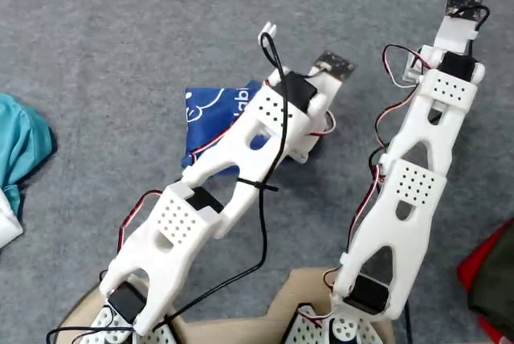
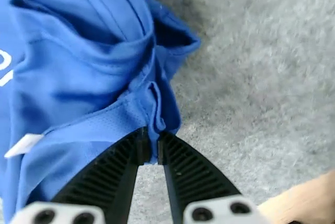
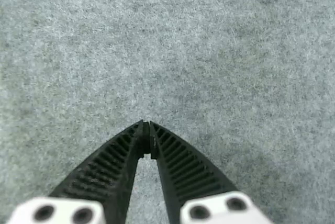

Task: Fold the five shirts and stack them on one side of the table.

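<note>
At edge of blue shirt [image 2: 78,67], left gripper [image 2: 149,149] clamps fabric fold; shirt bunched on grey mat [image 1: 120,30], extending ahead of it. Right gripper [image 3: 146,141] pressed together, empty, well apart from shirt.

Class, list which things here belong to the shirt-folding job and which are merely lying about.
Job: crumpled blue fabric shirt with white print; left arm, jaws shut on the blue shirt.
Merely there: teal fabric shirt; white cloth beside it; red and dark olive clothing; grey felt table cover; tan board under the arm bases.
</note>
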`<action>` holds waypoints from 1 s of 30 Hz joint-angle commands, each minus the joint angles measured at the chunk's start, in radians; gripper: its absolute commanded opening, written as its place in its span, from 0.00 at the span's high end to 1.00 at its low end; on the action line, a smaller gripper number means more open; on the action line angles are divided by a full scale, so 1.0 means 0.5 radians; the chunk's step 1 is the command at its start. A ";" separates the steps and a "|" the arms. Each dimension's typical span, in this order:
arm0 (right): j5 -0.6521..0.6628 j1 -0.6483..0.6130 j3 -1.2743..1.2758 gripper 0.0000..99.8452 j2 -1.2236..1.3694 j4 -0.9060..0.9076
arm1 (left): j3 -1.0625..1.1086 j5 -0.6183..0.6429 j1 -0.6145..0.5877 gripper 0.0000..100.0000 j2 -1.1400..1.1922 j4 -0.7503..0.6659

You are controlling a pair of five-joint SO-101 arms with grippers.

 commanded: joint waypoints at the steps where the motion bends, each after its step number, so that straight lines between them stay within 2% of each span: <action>1: 0.012 -0.017 -0.097 0.99 -0.011 -0.012 | 0.006 -0.083 0.049 0.98 -0.155 0.021; 3: 0.012 -0.017 -0.097 0.99 -0.011 -0.012 | -0.009 -0.101 0.052 0.94 -0.158 0.021; 8: 0.012 -0.017 -0.097 0.99 -0.011 -0.012 | -0.012 -0.092 -0.031 0.72 -0.379 0.021; 10: 0.012 -0.026 -0.094 0.99 -0.011 -0.003 | -0.028 -0.101 -0.120 0.69 -0.517 0.021; 12: 0.025 -0.044 -0.091 0.99 -0.020 0.015 | -0.123 -0.107 -0.270 0.70 -0.628 0.018; 16: 0.242 -0.192 -0.207 0.99 -0.063 0.193 | -0.245 -0.101 -0.614 0.76 -0.621 -0.071; 22: 0.629 -0.600 -0.425 0.99 -0.238 0.681 | -0.245 -0.104 -0.835 0.99 -0.287 -0.292; 26: 0.776 -0.855 -0.407 0.99 -0.419 0.939 | -0.261 -0.101 -0.875 0.97 -0.051 -0.292; 30: 0.927 -1.026 -0.327 0.99 -0.545 0.948 | -0.261 -0.104 -0.936 0.98 0.137 -0.307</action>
